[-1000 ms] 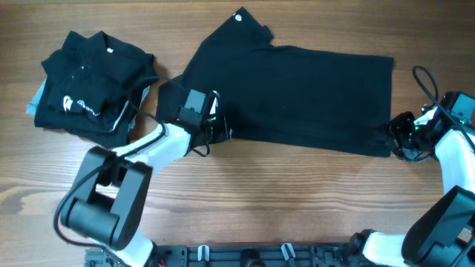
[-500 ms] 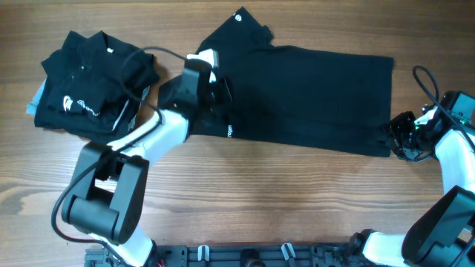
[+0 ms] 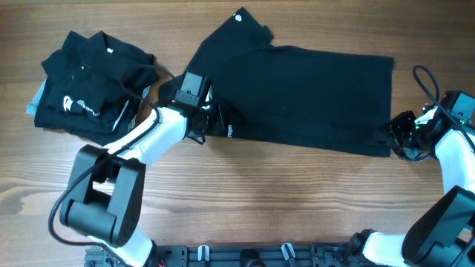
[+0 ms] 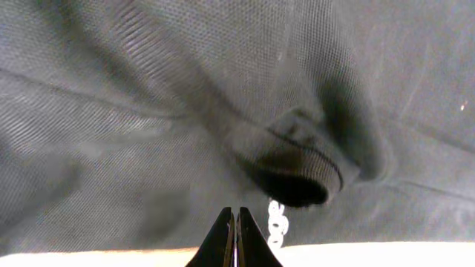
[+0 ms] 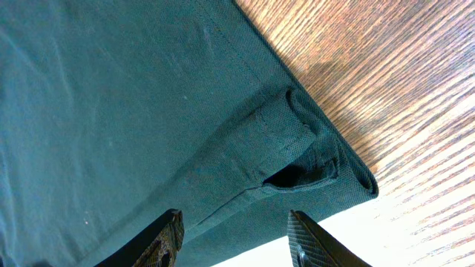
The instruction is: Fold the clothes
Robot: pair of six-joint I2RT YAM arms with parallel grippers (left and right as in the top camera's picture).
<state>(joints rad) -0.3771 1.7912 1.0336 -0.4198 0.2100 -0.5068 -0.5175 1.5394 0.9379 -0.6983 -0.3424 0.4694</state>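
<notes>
A black shirt (image 3: pixel 297 89) lies spread across the middle of the table, one sleeve with a white logo (image 3: pixel 240 17) at the far edge. My left gripper (image 3: pixel 213 122) is at the shirt's left near edge. In the left wrist view it (image 4: pixel 236 213) is shut with nothing visible between its tips, just over bunched fabric (image 4: pixel 148 111) beside a small white print (image 4: pixel 276 222). My right gripper (image 3: pixel 393 141) is at the shirt's right near corner. In the right wrist view it (image 5: pixel 237 237) is open, and the folded hem corner (image 5: pixel 326 163) lies between and ahead of its fingers.
A pile of folded black shirts (image 3: pixel 89 81) with white logos sits at the far left, over something light blue (image 3: pixel 31 104). Bare wood table (image 3: pixel 260 200) runs along the near side. The right arm's cable (image 3: pixel 424 78) loops near the shirt's right edge.
The left arm swung out toward the far side over the shirt's left part, then came back to its near left edge. The right arm has not moved.
</notes>
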